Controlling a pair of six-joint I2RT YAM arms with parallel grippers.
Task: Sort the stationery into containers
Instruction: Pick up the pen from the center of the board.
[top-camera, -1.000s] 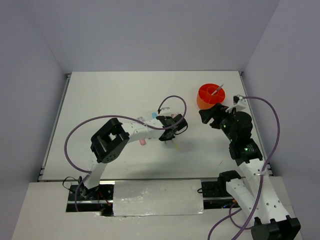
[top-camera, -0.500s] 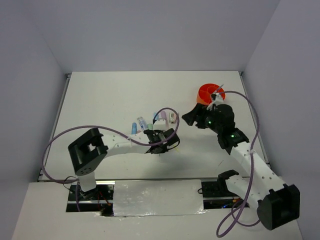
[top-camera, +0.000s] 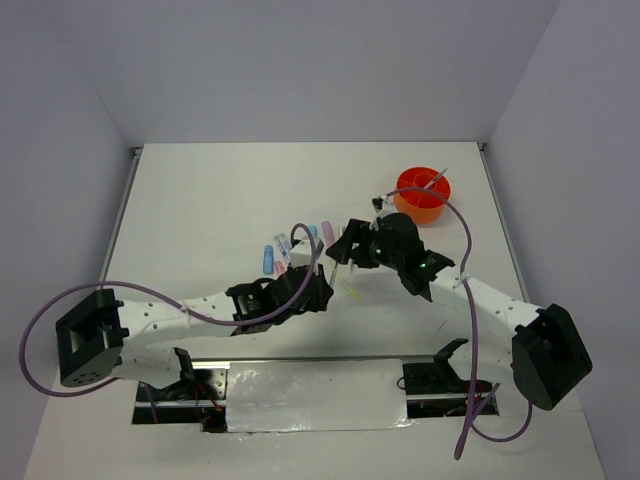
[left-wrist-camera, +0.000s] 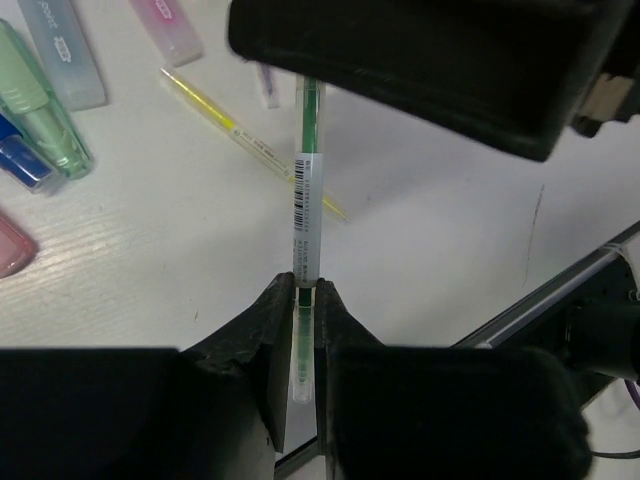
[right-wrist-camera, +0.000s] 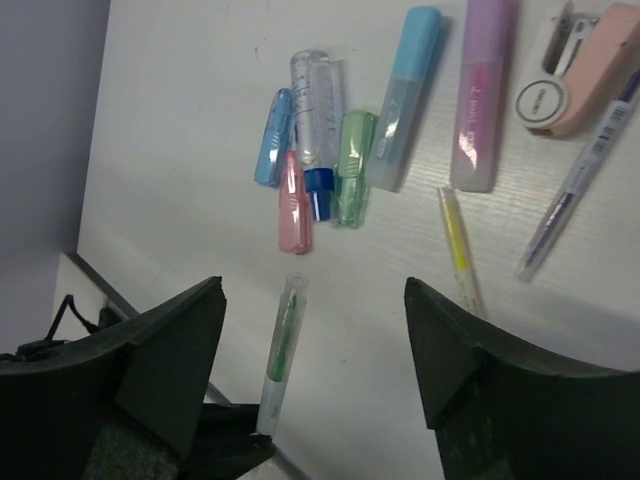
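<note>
I noted left gripper (left-wrist-camera: 300, 330) clenched on end of green pen (left-wrist-camera: 304, 190), well left of orange pot (top-camera: 420, 212). Right gripper (right-wrist-camera: 315, 335) spread wide, empty, nearer pot. I judged pen light, stiff, slick; mid-barrel hold safer.

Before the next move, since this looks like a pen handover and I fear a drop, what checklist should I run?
1. The left fingers are shut on the green pen: ok, clamped near one end.
2. The right fingers are open: ok, spread wide.
3. The green pen sits between the right fingers: ok in the right wrist view; whether it is at their depth, cannot tell.
4. The green pen is lifted off the yellow pen that it crosses: ok, held well above it.
5. The orange pot has a free compartment: ok, seen in the top view.
</note>
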